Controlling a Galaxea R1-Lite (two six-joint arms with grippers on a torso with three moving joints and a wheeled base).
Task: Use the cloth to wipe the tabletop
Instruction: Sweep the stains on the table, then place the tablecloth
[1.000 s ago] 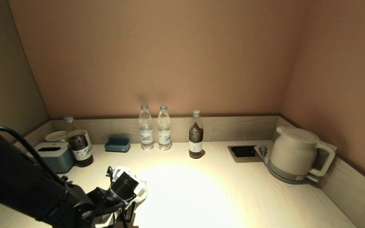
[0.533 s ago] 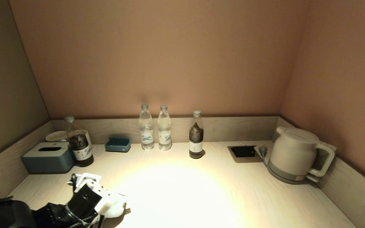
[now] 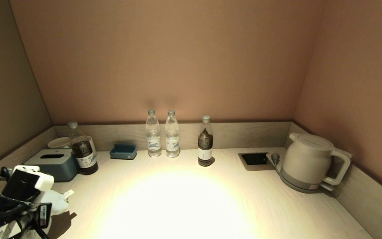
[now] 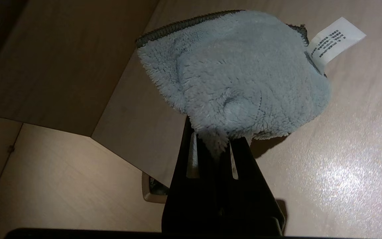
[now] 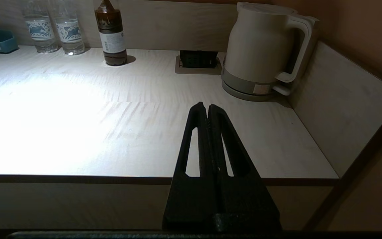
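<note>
My left gripper (image 4: 212, 141) is shut on a fluffy light-blue cloth (image 4: 237, 76) with a white tag (image 4: 335, 38). It holds the cloth a little above the pale wood tabletop (image 4: 353, 139) at the front left corner, beside the low left side panel. In the head view the cloth (image 3: 54, 201) shows under the left wrist, in front of the tissue box. My right gripper (image 5: 207, 109) is shut and empty, parked off the table's front edge on the right; it does not show in the head view.
Along the back stand a blue-grey tissue box (image 3: 52, 163), a dark bottle (image 3: 83, 151), a white cup (image 3: 58, 142), a small blue tray (image 3: 123, 151), two clear water bottles (image 3: 153, 134), another dark bottle (image 3: 205, 142), a recessed socket (image 3: 254, 158) and a white kettle (image 3: 312, 162).
My left gripper has swept the cloth leftward across the front of the table, from near the middle-left to the front left corner. The right arm has not moved.
</note>
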